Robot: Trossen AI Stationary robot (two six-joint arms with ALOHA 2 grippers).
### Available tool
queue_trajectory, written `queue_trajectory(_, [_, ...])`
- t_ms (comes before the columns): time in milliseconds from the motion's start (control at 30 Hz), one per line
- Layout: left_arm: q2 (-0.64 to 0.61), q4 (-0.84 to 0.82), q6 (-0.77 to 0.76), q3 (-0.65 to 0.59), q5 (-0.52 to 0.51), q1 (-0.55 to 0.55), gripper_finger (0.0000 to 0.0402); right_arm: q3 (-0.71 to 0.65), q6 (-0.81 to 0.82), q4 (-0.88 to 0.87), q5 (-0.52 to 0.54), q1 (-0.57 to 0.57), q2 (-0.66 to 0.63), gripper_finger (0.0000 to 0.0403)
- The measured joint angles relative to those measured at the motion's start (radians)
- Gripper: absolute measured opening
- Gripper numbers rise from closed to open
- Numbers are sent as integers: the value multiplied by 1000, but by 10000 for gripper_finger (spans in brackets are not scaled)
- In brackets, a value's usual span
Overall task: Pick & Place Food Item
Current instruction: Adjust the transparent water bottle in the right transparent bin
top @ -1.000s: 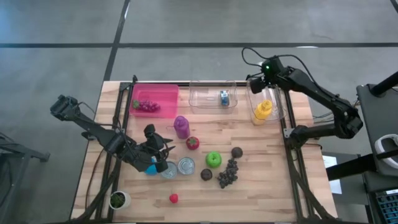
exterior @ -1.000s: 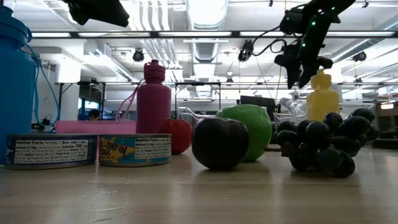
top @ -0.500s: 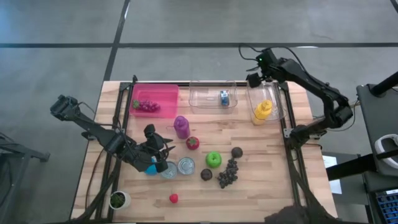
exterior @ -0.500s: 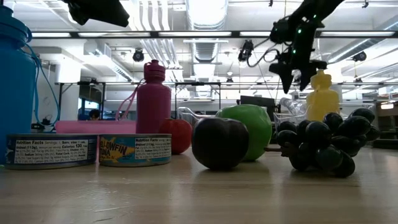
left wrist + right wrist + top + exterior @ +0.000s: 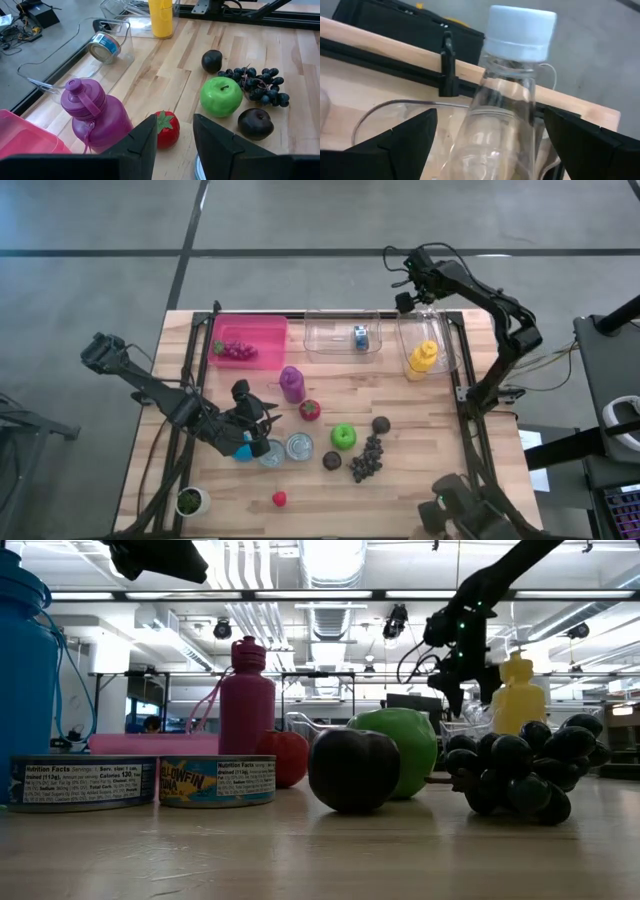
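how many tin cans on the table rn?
3. Two cans stand side by side near the front, beside the left gripper: one and another. A third can lies in the middle clear bin. More may be hidden.

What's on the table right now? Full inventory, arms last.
pink bin: 1, pink, far left; holds a bunch of red grapes
clear bin: 1, far middle; holds a tin can on its side
clear bin: 1, far right; holds a yellow mustard bottle and a clear bottle with a pale cap
purple bottle: 1, mid-left
tomato: 1, red, beside the purple bottle
green apple: 1, centre
plums: 2, dark, centre
dark grapes: 1 bunch, near centre
tuna cans: 2, near left
blue bottle: 1, by the cans
strawberry: 1, red, near edge
small pot: 1, white, near-left corner
left gripper: open, above the cans
right gripper: open, over the far-right bin
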Motion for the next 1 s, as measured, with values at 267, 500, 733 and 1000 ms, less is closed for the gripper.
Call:
queue_trajectory(267, [0,0,0,0,0,0,128,1,-10,4,-32,-16,-10,358])
queue_trajectory(500, [0,0,0,0,0,0,128,-11,-7,35,-33,-16,-34,290])
queue_trajectory(733, [0,0,0,0,0,0,129,-20,28,38,-31,-16,-20,206])
queue_trajectory(1000, [0,0,0,0,0,0,129,-21,51,48,-8,-15,-30,181])
